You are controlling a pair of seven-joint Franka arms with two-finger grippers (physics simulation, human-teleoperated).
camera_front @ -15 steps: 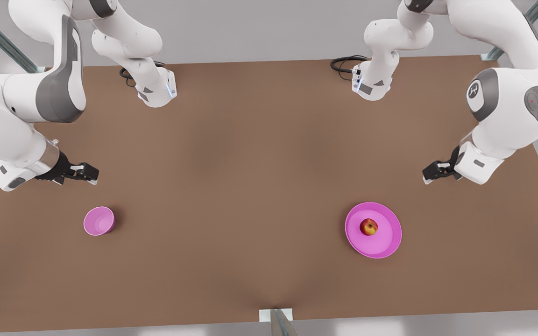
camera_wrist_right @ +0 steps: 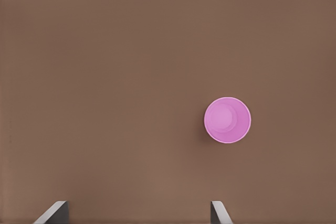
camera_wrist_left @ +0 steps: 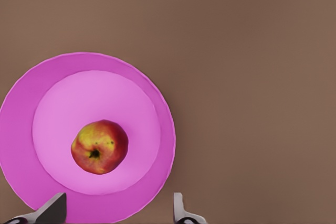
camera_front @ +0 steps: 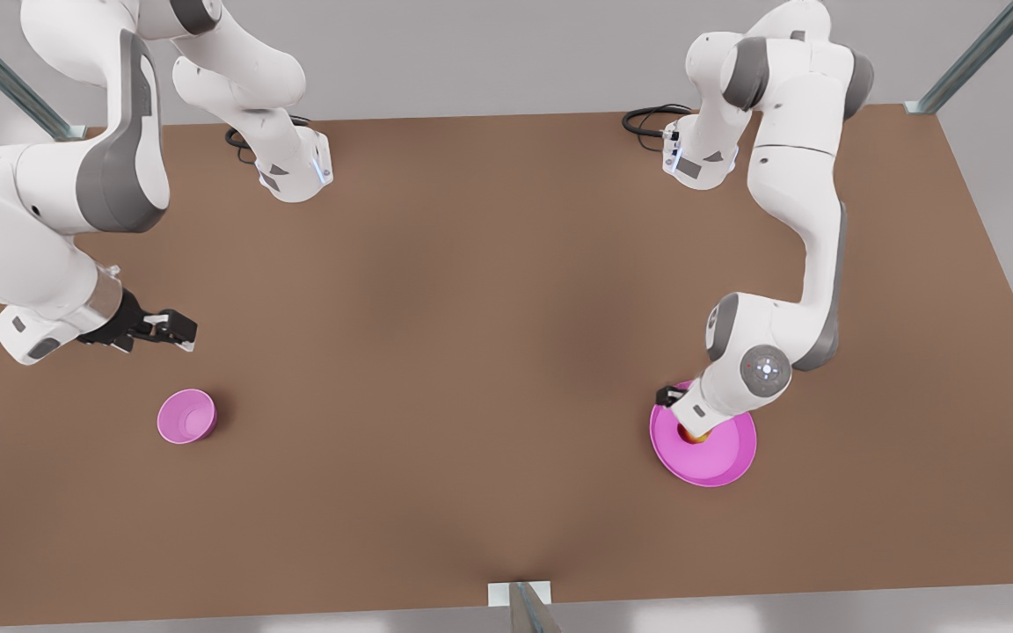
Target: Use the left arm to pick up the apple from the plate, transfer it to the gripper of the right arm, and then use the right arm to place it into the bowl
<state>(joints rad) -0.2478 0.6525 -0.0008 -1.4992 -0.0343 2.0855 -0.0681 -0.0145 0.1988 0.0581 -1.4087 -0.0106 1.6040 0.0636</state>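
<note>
The red-and-yellow apple (camera_wrist_left: pixel 100 146) lies on the wide magenta plate (camera_wrist_left: pixel 163 129). My left gripper (camera_wrist_left: pixel 116 212) hangs open above the plate's rim, with the apple off to one side of its fingers and nothing between them. In the front view the left arm's wrist (camera_front: pixel 722 396) covers the plate (camera_front: pixel 726 462) from above, and only a sliver of the apple (camera_front: pixel 693 436) peeks out. The small pink bowl (camera_front: pixel 185 416) stands at the front view's left. My right gripper (camera_front: pixel 168 330) waits open above the table just behind the bowl (camera_wrist_right: pixel 227 120).
The brown table (camera_front: pixel 471 352) runs wide between bowl and plate. Both arm bases (camera_front: pixel 295 171) (camera_front: pixel 695 163) with black cables stand at its far edge. A small bracket (camera_front: pixel 520 598) sits at the near edge.
The left arm has swung in from the front view's right edge and dropped over the plate, hiding most of the apple. The right arm has shifted only slightly.
</note>
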